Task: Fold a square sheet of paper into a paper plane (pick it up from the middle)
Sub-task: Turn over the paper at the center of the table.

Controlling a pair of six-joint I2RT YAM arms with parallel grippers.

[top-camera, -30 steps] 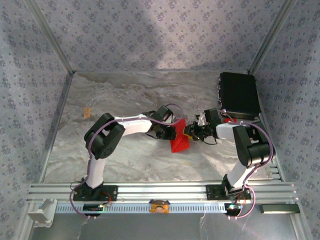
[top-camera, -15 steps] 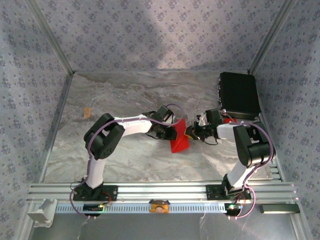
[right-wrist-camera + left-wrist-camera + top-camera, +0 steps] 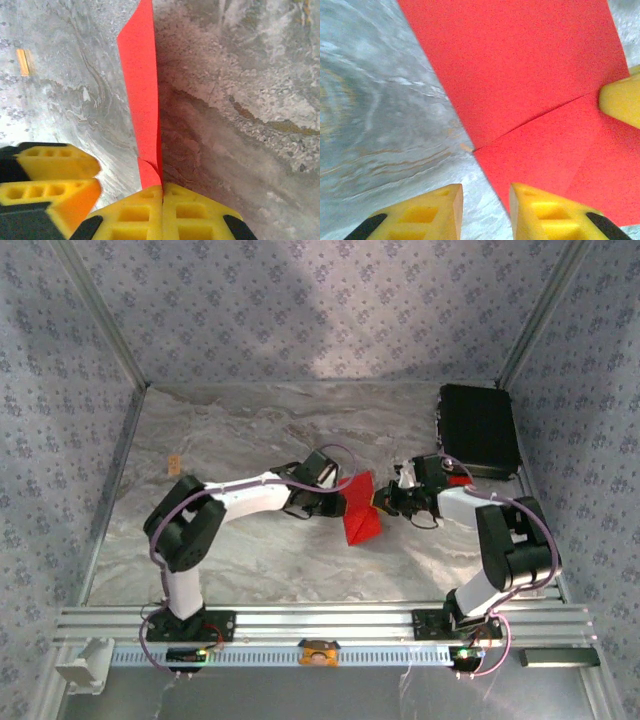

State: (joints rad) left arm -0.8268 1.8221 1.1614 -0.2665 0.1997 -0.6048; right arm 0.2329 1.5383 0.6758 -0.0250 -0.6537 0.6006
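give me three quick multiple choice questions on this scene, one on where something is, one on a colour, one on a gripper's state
1. Where on the table is the black case?
A. far right corner
B. near left corner
C. centre, between the arms

2. What colour is the sheet of paper?
A. white
B. blue
C. red

3. How is the right gripper?
A. wide open above the paper
B. shut on the paper's edge
C. shut on the black case

Key:
1 A, in the top view the case lies by the far and right walls.
2 C, the paper is bright red in the top and wrist views.
3 B, the right wrist view shows it closed with the red edge pinched.
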